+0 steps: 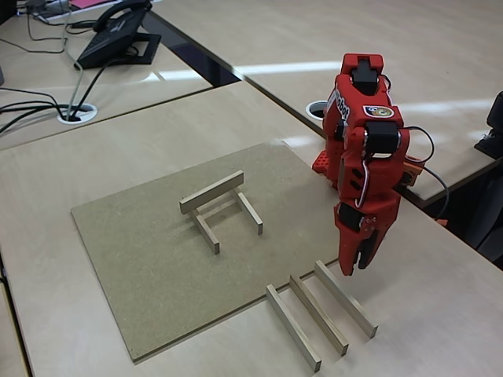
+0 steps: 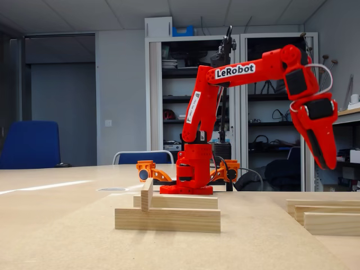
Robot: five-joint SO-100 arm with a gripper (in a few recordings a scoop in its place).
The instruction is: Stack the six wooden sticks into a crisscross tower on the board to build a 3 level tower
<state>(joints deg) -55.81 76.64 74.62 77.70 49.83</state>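
On the board [image 1: 149, 275] stand two parallel sticks [image 1: 228, 220] with a third stick [image 1: 211, 192] laid across their far ends. Three more sticks [image 1: 318, 314] lie side by side on the pale desk [image 1: 440, 298] just off the board's edge. The red gripper [image 1: 355, 265] hangs above them, its fingers partly open and holding nothing.

High oblique view; table-level side view
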